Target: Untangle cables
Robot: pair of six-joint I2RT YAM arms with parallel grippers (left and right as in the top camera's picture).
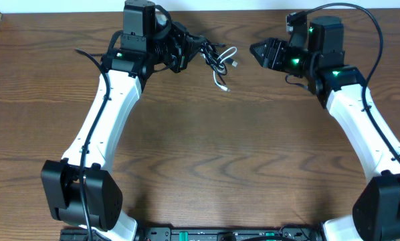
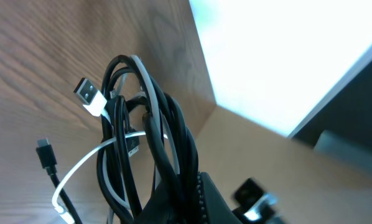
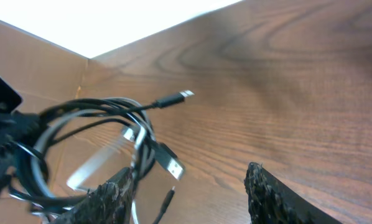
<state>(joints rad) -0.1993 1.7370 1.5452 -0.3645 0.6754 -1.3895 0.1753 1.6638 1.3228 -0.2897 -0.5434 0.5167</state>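
Cables point(image 1: 217, 59) hung in one tangled bundle near the far edge of the bench point(image 1: 207, 147), about midway along it, between the two arms.

Left gripper point(image 1: 192, 48) was clamped on the bundle's left end. In the left wrist view the loops ran straight out of its fingers.

Long axis of the bundle ran diagonally, rightward and toward the near edge, leading away from the left gripper toward the right one. Loose ends trailed off to the right and toward the near edge.

Black cable point(image 2: 173, 137) was in several tight loops. White cable point(image 2: 80, 168) was threaded through them in a wider arc.

White plug point(image 2: 89, 96) stood clear of the loops, angled away from the left gripper. Small black plug point(image 2: 46, 152) hung separate, beside the white arc.

Right gripper point(image 1: 255, 50) was near the bundle's right end but not touching it, fingers well apart and aimed at the cables. In the right wrist view the loops sat just off its left-hand finger point(image 3: 114, 199), with one black plug tip pointing toward the right edge.

The bundle hung above the wood, held up by the left gripper.
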